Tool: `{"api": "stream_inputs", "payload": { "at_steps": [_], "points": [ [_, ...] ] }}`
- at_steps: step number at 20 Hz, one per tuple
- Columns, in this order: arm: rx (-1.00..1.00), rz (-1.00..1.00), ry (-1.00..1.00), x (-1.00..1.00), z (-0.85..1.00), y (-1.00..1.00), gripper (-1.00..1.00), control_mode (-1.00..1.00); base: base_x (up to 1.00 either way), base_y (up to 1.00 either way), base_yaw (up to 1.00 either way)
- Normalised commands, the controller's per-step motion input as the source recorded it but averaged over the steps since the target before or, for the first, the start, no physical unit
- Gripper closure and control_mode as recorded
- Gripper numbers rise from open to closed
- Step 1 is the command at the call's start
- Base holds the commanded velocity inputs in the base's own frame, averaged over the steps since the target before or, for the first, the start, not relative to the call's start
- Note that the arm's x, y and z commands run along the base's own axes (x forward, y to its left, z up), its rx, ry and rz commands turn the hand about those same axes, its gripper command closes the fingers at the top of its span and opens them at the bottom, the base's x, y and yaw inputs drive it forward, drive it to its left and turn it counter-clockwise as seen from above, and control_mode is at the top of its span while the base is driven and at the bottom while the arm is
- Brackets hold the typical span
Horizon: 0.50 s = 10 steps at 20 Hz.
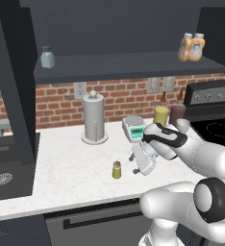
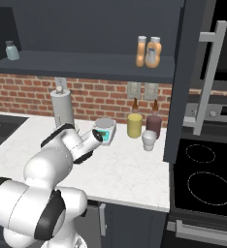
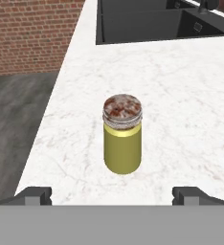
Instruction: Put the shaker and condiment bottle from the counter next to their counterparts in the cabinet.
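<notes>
The shaker (image 1: 117, 170) (image 3: 123, 139), a stubby yellow-olive jar with a dark cap, stands upright on the white marble counter (image 1: 66, 163) near its front edge. My gripper (image 1: 134, 164) (image 3: 113, 196) is low over the counter just right of it, pointing at it, open, its fingertips (image 3: 35, 195) wide apart and short of the jar. On the dark cabinet shelf (image 1: 133, 65), two orange condiment bottles (image 1: 191, 47) (image 2: 148, 52) stand side by side at the right end. The pale blue-grey shaker (image 1: 47, 57) (image 2: 11, 50) stands at the left end.
A paper-towel roll (image 1: 94, 117) stands behind the shaker. A small scale (image 1: 133, 129), a yellow jar (image 1: 161, 115), a dark red jar (image 1: 177, 114) and a small white pot (image 2: 149, 139) sit at the back right. Sink (image 1: 8, 168) at left, stove (image 2: 202, 179) at right.
</notes>
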Motion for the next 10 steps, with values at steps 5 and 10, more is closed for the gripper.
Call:
{"api": "stream_inputs", "payload": {
  "at_steps": [5,10],
  "points": [
    [0.03,0.0,0.0,0.0,0.0,0.04,-1.0,-1.0,0.0,0.0,0.0],
    [0.02,0.0,0.0,0.02,0.0,0.1,-1.0,-1.0,0.0,0.0,0.0]
  ]
}}
